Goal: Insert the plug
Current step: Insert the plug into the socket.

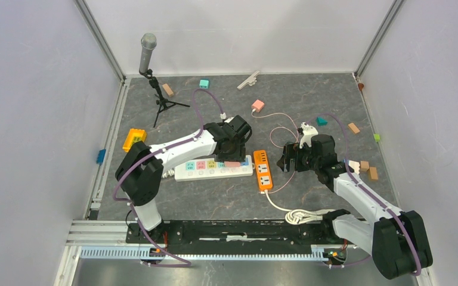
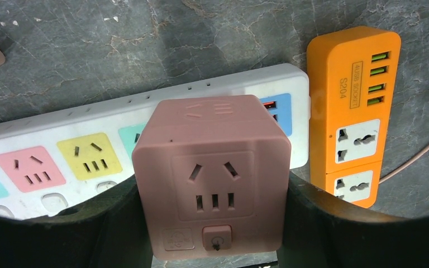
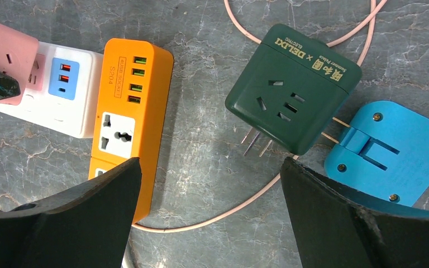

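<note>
My left gripper (image 2: pixel 212 207) is shut on a pink cube adapter (image 2: pixel 212 173), one finger on each side. It holds the cube on the white power strip (image 2: pixel 61 128), over the socket beside the blue USB panel. The cube's prongs are hidden. In the top view the left gripper (image 1: pixel 232 156) sits at the strip's right end (image 1: pixel 212 170). My right gripper (image 3: pixel 209 167) is open and empty above bare table. An orange power strip (image 3: pixel 128 111) lies to its left. A dark green cube adapter (image 3: pixel 293 84) with bare prongs lies ahead of it.
A blue plug (image 3: pixel 391 151) lies beside the green adapter, and a pink cable (image 3: pixel 229 212) loops under the right gripper. A microphone on a tripod (image 1: pixel 149 53) stands at the back left. Small coloured blocks are scattered about. A white cable coil (image 1: pixel 301 215) lies near the front.
</note>
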Robot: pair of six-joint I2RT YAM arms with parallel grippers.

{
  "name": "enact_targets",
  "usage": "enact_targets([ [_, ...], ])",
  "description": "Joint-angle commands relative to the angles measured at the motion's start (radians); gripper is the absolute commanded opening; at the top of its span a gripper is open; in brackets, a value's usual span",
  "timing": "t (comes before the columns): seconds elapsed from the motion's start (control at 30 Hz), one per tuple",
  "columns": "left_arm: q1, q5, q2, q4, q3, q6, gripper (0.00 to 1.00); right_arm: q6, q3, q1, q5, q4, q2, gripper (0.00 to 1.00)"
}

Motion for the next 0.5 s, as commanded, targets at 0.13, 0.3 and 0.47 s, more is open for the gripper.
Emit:
enact_targets([
  [0.13, -0.018, -0.052, 0.016, 0.028, -0.061, -0.068, 0.02, -0.012, 0.014, -0.003, -0.005, 0.012, 0.000, 0.98],
  [0.3, -0.028, -0.062, 0.016, 0.028, -0.092, -0.098, 0.02, -0.010, 0.015, -0.003, -0.008, 0.012, -0.001, 0.98],
  [0.47, -0.030, -0.071, 0.039, 0.028, -0.100, -0.107, 0.02, -0.010, 0.015, -0.002, -0.010, 0.011, 0.000, 0.98],
])
